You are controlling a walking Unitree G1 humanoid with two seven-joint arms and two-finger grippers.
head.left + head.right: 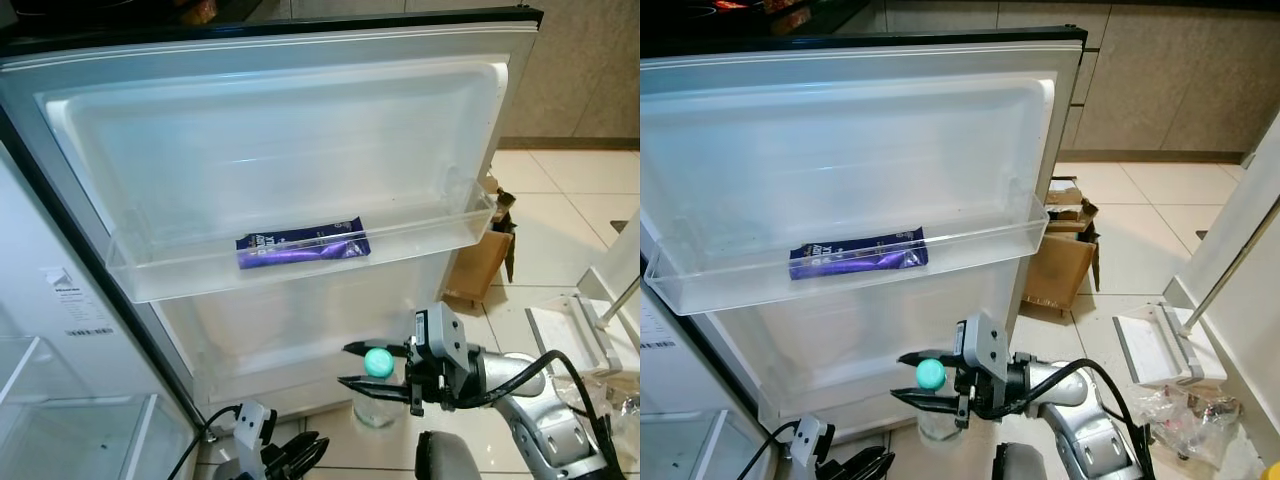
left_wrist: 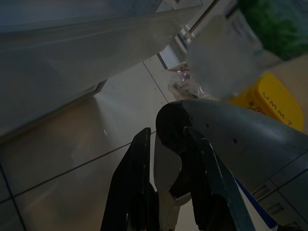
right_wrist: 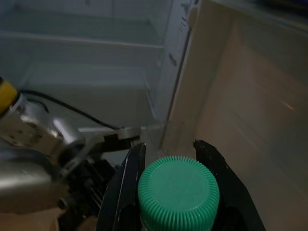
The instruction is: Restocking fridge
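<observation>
The bottle point(image 1: 377, 385), clear w/ a green cap, is sitting low in front of the fridge door point(image 1: 300, 150), below the door shelf point(image 1: 300, 255). The right gripper point(image 1: 372, 378) is pinching it at the neck, prob. to lift it onto that shelf beside the purple pack point(image 1: 302, 245). The left gripper point(image 1: 295, 455) is hanging idle, fingers apart.

I see a clear bottle point(image 1: 376, 398) with a teal-green ribbed cap point(image 3: 178, 191) between my right hand's point(image 1: 348, 365) black fingers point(image 3: 124, 188). The translucent door shelf point(image 1: 300, 262) holds a dark blue and purple packet point(image 1: 302, 246) with white lettering. The open door point(image 1: 285, 140) is white, the floor tiles point(image 1: 1110, 250) cream, the carton point(image 1: 1055, 270) brown.
</observation>
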